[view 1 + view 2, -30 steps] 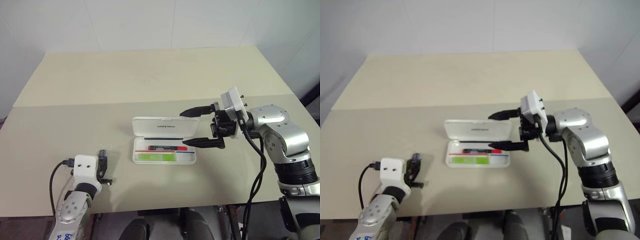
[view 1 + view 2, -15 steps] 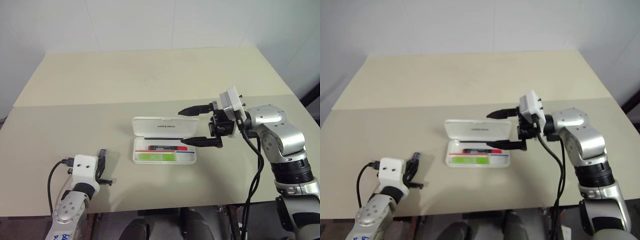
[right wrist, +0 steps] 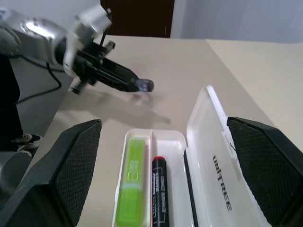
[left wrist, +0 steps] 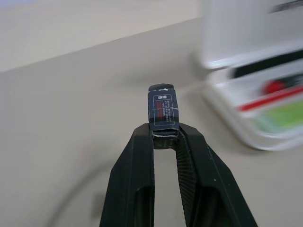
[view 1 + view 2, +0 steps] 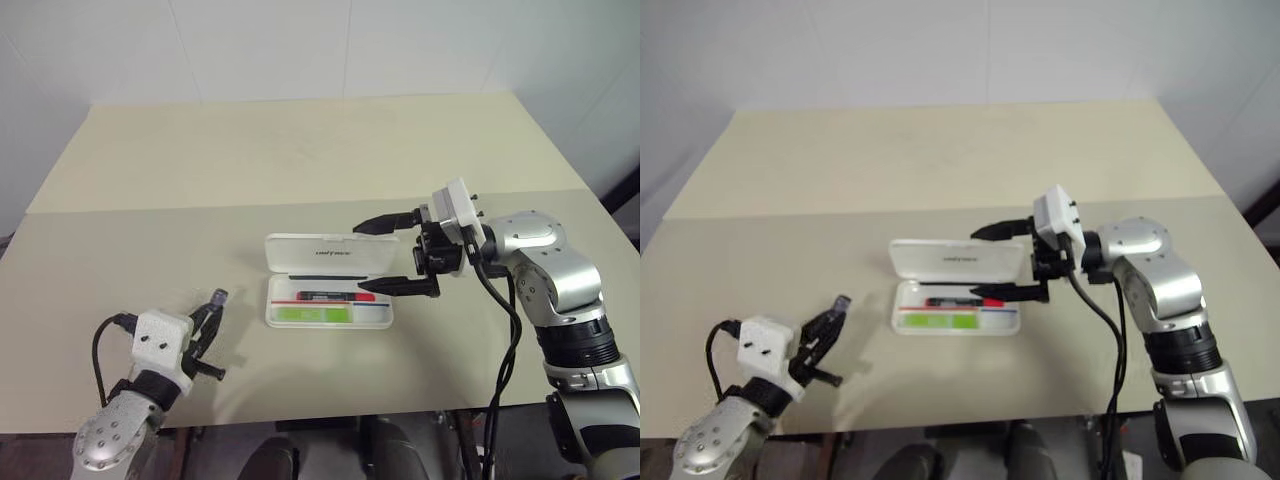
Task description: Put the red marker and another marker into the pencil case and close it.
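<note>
The pencil case [image 3: 199,179] is lying open on the beige worktop [image 3: 175,75], its lid tipped back with the dark logo showing. The lime-green highlighter [image 3: 130,189] and the red marker [image 3: 158,191] are lying side by side in the tray (a thin ridge between them). The right gripper's fingers [image 3: 61,170] are standing wide apart. Beyond, the left gripper [image 3: 135,82] is pinching a small dark block [image 3: 144,85].

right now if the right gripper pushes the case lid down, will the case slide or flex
The case looks like thin hard plastic, so the lid would likely swing stiffly on its hinge, not bend. It seems light and lies flat on the smooth table, so it may skid if pushed sideways. The red marker and highlighter inside add little weight.
</note>
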Available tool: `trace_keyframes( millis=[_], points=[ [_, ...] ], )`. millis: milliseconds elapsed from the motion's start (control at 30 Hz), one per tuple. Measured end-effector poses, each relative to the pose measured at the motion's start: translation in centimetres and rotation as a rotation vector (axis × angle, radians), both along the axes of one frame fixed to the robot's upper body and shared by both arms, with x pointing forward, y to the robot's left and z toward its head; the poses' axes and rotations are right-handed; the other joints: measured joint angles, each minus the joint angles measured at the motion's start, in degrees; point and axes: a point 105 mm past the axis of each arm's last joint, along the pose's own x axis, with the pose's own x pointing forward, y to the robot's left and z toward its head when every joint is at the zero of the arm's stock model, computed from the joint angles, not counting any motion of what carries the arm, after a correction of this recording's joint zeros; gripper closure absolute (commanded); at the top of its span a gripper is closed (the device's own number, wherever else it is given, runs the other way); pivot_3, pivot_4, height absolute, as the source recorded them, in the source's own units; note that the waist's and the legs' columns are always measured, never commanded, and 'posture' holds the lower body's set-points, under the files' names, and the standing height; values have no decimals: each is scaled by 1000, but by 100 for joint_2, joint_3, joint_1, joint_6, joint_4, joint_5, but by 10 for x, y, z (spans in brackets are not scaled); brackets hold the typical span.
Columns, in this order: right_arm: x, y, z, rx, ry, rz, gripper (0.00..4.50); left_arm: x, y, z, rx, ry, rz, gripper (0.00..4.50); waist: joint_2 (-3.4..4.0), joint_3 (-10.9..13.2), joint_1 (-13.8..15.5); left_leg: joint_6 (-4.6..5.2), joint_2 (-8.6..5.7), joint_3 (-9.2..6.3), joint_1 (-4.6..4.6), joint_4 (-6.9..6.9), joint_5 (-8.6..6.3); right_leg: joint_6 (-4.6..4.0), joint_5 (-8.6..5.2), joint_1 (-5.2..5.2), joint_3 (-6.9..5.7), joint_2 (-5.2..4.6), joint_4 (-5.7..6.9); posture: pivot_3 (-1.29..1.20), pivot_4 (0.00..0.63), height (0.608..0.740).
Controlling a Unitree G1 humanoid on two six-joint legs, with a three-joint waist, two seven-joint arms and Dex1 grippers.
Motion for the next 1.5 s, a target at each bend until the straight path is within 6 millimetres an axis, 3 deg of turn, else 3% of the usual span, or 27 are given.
trace_keyframes(
  millis=[333, 533, 767, 1200, 1500],
  points=[
    [-1, -18, 0, -75, -4, -24, 0, -5, -5, 22, 88, -5, -294, 4193, 1, 0, 3, 0, 0, 0, -1, 0, 0, -2, -1, 0, -3, 1, 0, 0, 150, 740],
    [-1, -39, 1, -117, -14, -99, 0, 7, -8, 32, 84, -1, -418, 4193, 0, 0, 3, 0, 0, -1, -2, 0, 0, -1, -1, 1, -5, 1, -3, 0, 150, 740],
    [-4, -61, -13, -180, 3, -181, 0, 34, -21, 51, 60, -2, -553, 4193, 2, 0, -21, 1, -2, 4, -1, 0, 0, 1, 1, -2, -3, 1, -1, 0, 150, 740],
    [-15, -72, -14, -168, 6, -259, 0, 40, -64, 47, 104, 56, -813, 4193, 2, 0, 1, 0, -1, 8, 0, 0, 0, 2, 2, -2, -4, 0, -1, 0, 150, 740],
    [-18, -69, -15, -158, 20, -264, 0, 51, -85, 26, 160, 96, -858, 4193, 1, 0, 5, 0, -3, 9, -1, 0, 0, 4, 3, -1, -4, 0, -2, 0, 150, 740]
  ],
)
